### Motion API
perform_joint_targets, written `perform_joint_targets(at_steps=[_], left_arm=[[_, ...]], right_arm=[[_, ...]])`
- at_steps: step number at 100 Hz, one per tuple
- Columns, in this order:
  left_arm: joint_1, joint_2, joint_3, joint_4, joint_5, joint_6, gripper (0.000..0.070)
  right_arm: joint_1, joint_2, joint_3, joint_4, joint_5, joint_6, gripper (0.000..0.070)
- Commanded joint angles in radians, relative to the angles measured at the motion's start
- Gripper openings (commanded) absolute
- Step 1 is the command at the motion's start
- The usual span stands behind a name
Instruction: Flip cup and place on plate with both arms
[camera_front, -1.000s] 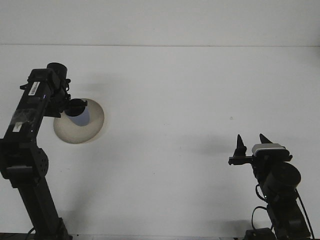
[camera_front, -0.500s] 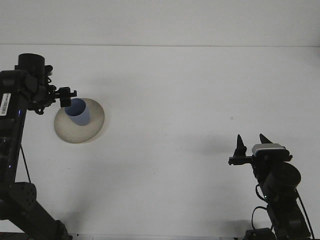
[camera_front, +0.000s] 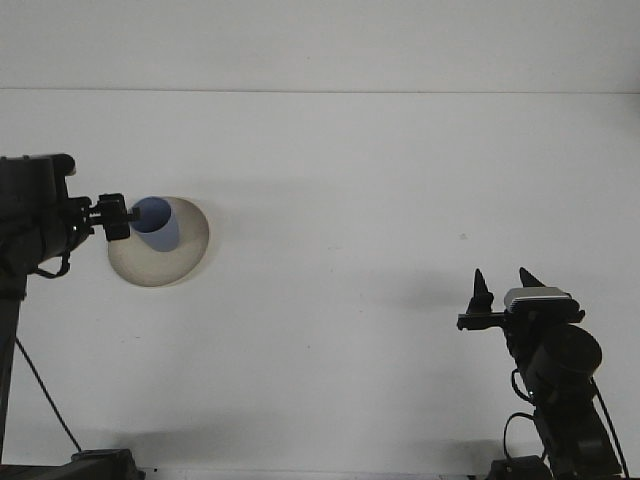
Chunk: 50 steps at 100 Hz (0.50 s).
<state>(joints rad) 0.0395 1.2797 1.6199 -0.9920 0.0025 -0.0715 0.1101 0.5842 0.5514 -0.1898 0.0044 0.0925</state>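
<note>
The blue cup is seen standing on the plate at left of frame. The left gripper is held at the plate's left edge, just beside the cup; whether its fingers are spread cannot be told. The right gripper is parked at lower right; its fingers are spread, nothing pinched.

A small blue cup stands upright on a round, cream-coloured plate at the left side of the white counter. The cup is a plain cylinder with a darker, rounded top; whether that top is an open mouth or a closed base cannot be told from here. It sits near the plate's middle. The plate lies flat, shallow and unmarked, with a soft shadow along its upper right edge, and most of its lower surface is bare.
</note>
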Motion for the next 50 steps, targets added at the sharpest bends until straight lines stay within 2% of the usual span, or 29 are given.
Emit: perform_joint_targets(at_steps=[1,50], left_arm=[[-0.011,-0.069,-0.076,0.048,0.002,-0.017,0.0393],[-0.08,-0.639,-0.844,0.579,0.002,-0.027,0.0393]], right_arm=[[0.002,0.006,-0.001,0.01,0.003,-0.011,0.0478],[0.002,0.006,-0.001,0.01,0.003,-0.011,0.0478]])
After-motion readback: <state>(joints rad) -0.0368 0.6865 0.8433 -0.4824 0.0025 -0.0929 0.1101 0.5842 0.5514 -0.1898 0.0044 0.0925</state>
